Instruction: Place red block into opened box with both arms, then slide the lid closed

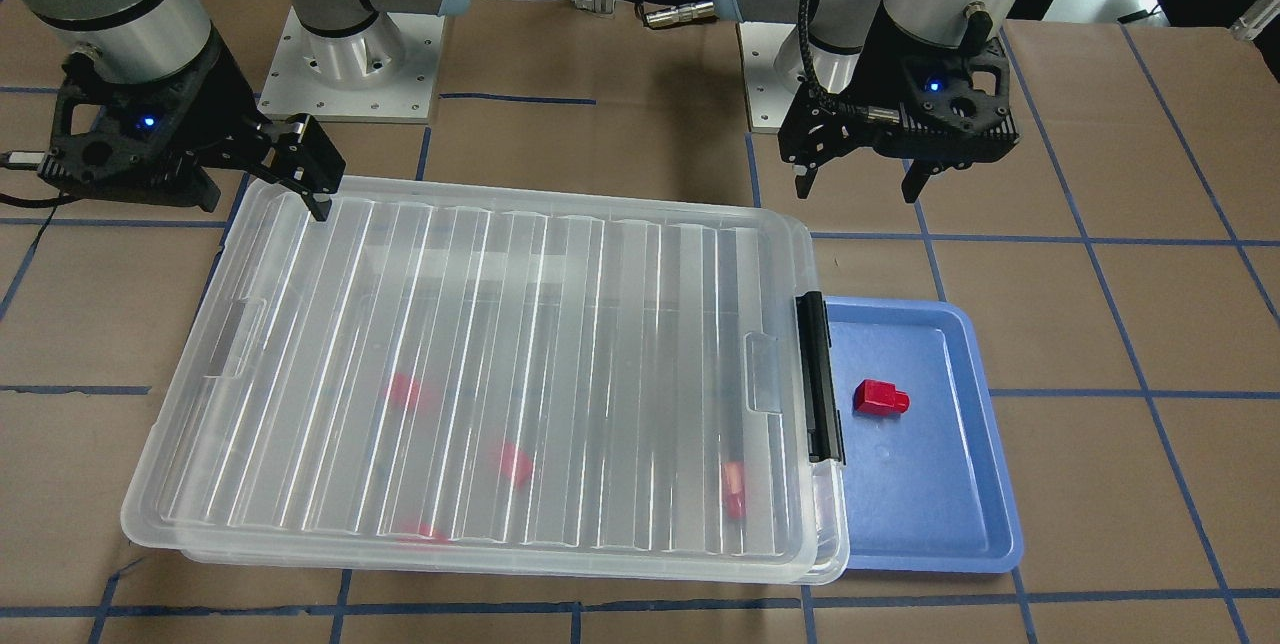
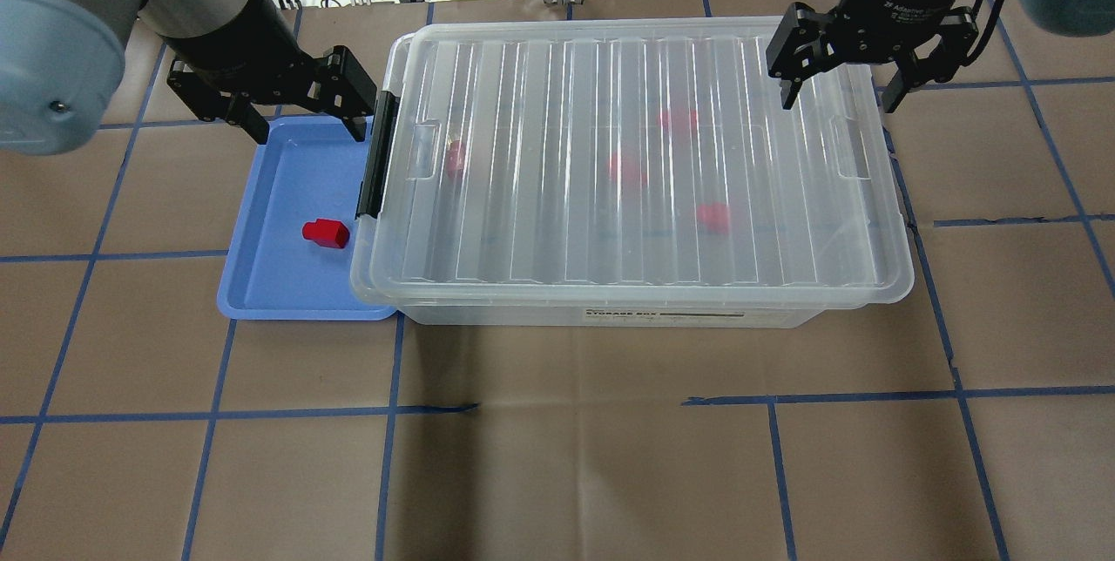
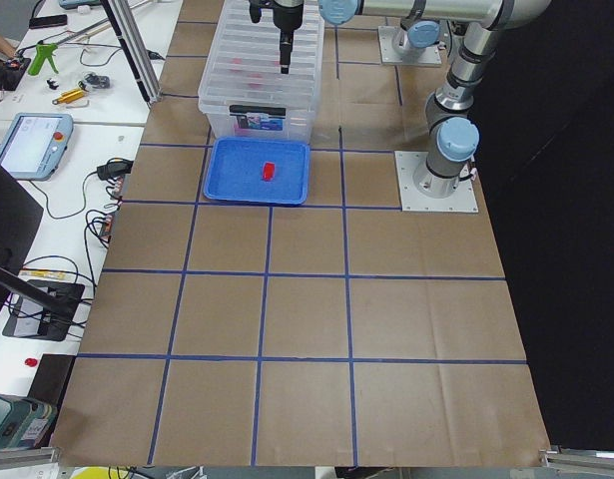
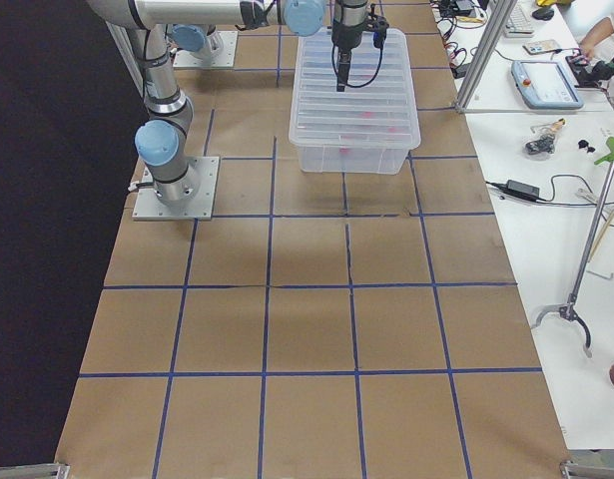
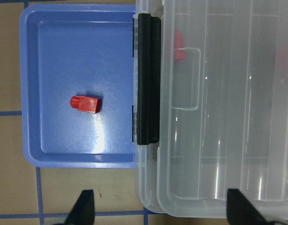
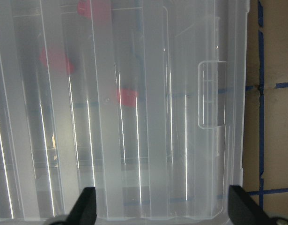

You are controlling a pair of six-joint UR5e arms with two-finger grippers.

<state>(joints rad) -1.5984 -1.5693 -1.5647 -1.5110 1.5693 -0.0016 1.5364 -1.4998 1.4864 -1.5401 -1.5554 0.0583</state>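
Observation:
A red block (image 2: 325, 233) lies alone in the blue tray (image 2: 261, 282), also clear in the left wrist view (image 5: 86, 103). The clear box (image 2: 610, 314) stands right beside the tray, its black latch bar (image 2: 376, 156) on the tray side. The ribbed lid (image 2: 636, 152) lies over the box and covers nearly all of it. Several red blocks (image 2: 712, 217) show blurred through it. My left gripper (image 2: 307, 132) hangs open above the tray's far end, holding nothing. My right gripper (image 2: 836, 98) hangs open and empty over the lid's far corner at the other short end.
Brown paper with blue tape lines covers the table (image 2: 557, 456). The two arm bases (image 1: 350, 54) stand behind the box. Benches with tools, cables and a tablet (image 3: 32, 145) line the table's side opposite the arm bases in the side views.

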